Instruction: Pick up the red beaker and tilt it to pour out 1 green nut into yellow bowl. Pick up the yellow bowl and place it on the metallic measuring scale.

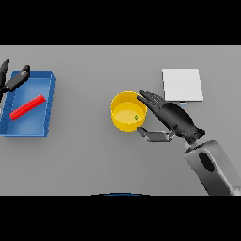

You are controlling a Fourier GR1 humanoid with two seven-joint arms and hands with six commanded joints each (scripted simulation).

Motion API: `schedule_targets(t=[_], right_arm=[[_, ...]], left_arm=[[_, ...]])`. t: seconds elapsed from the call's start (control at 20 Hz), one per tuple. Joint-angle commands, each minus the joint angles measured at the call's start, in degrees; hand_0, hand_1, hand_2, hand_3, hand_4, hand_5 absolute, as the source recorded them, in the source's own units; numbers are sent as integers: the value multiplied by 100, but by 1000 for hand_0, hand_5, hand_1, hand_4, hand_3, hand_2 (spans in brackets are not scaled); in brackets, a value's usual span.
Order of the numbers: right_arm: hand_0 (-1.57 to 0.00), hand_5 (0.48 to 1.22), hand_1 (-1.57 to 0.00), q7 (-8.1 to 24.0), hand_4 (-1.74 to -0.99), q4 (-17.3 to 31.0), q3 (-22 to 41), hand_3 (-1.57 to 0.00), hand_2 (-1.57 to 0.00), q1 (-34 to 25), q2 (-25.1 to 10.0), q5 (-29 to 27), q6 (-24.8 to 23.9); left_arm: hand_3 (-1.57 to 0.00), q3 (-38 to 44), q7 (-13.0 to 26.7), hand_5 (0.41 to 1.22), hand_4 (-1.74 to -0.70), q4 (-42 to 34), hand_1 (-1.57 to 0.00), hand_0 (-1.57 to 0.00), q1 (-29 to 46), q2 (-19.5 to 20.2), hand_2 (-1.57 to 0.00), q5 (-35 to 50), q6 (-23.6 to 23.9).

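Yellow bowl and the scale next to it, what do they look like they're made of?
Bowl: probably plastic, going by its uniform, matte yellow with no glints. Scale: a flat, pale grey-white plate without reflections; it could be brushed metal or painted, the look leaves it open.

Dark right hand (172, 117) on a glossy grey forearm (214, 169); dark left hand (14, 80).

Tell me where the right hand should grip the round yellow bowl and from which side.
Grip the round yellow bowl by its upright side wall, coming from the right, where the right hand already sits with fingers at the rim and thumb low. The bowl stands upright with a green nut inside, so keep it level.
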Motion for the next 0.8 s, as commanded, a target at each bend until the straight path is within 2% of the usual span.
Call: schedule_targets(t=[0.0,0.1,0.25,0.4,0.6,0.75], right_arm=[[1,703,1,-148,-1233,124,175,1,1,-176,-133,224,92],[1,703,1,-334,-1228,376,505,1,1,-573,-298,607,283],[1,705,1,-605,-1213,713,840,1,1,-1072,-474,887,639],[1,704,1,-796,-1215,1077,1162,1,1,-1475,-475,1106,904],[1,703,1,-707,-1224,1701,1537,1,1,-1951,-292,1418,1120],[1,705,1,-799,-1239,2063,1718,1,1,-2222,-234,1541,1245]], left_arm=[[-2,-13,-49,667,-716,30,-3,-4,16,-5,-3,-19,-16],[-1,-39,-17,672,-712,-21,-2,-2,14,-19,-2,-33,10],[0,-4,-75,682,-714,-76,0,-1,66,9,0,24,-2],[0,36,-71,687,-720,-91,0,0,93,39,0,83,-31],[1,72,-101,687,-722,-176,1,1,133,74,1,151,-53],[1,86,-179,687,-724,-138,1,1,186,55,1,173,-68]])
